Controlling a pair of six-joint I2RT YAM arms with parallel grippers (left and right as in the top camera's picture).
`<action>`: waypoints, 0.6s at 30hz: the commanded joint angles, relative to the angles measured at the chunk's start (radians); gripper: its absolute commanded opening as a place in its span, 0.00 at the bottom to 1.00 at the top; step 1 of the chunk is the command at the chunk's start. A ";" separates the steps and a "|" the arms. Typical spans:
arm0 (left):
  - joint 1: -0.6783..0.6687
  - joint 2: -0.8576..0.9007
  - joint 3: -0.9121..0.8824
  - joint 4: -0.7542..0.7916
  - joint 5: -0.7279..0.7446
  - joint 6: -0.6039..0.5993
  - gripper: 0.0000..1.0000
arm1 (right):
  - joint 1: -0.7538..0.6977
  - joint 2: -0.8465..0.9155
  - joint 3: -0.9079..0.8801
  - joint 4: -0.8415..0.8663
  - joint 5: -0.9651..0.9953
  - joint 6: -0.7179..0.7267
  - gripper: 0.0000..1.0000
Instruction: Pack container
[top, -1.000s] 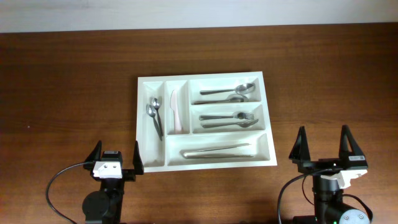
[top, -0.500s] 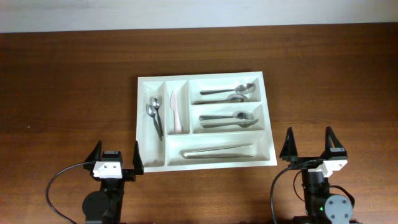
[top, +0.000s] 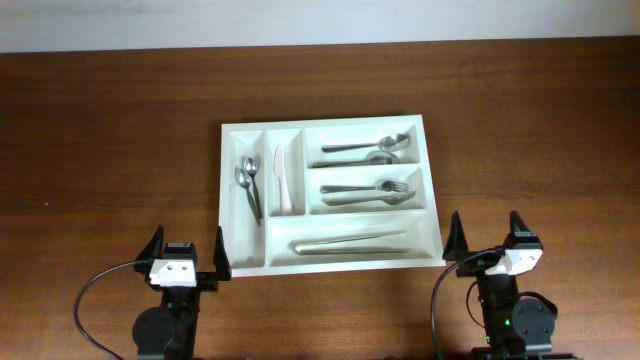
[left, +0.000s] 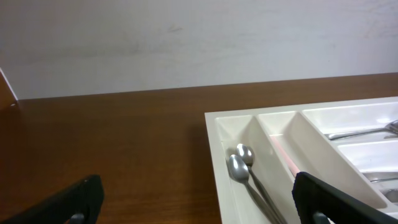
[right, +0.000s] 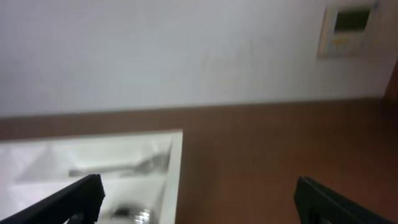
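Packing looks finished, or close to it. The container (top: 243, 245) sits on the counter (top: 110, 150) ahead of both tools. Its near corner on the left tool's side lies just beside the inner finger of the left tool (top: 188, 240), and its other near corner lies just beside the inner finger of the right tool (top: 484, 228). Each tool stands spread as wide as it goes, with nothing between its fingers and nothing touching them.

Every compartment already has something in it. Ahead of the left tool, two teaspoons (top: 248, 185) lie in the nearest narrow slot and a pale plastic knife (top: 282, 180) in the slot beyond. Towards the right tool, the farthest wide bay holds spoons (top: 365, 150), the middle one forks (top: 368, 190), and the bay closest to both tools long metal knives (top: 350, 242). I see no loose cutlery on the counter around either tool.

Judging from that, the step in hand is standing off, not picking. The right wrist view is blurred, so what lies close in front of that tool is hard to check. The next move probably calls only for keeping both tools clear of the container's near rim, so it is not nudged.
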 joint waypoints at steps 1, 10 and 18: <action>-0.003 -0.008 -0.003 -0.005 -0.003 0.016 0.99 | 0.008 -0.012 -0.005 -0.068 0.001 -0.007 0.99; -0.003 -0.008 -0.003 -0.005 -0.002 0.016 0.99 | 0.008 -0.012 -0.005 -0.063 0.006 -0.046 0.99; -0.003 -0.008 -0.003 -0.005 -0.003 0.016 0.99 | 0.008 -0.012 -0.005 -0.063 0.006 -0.096 0.99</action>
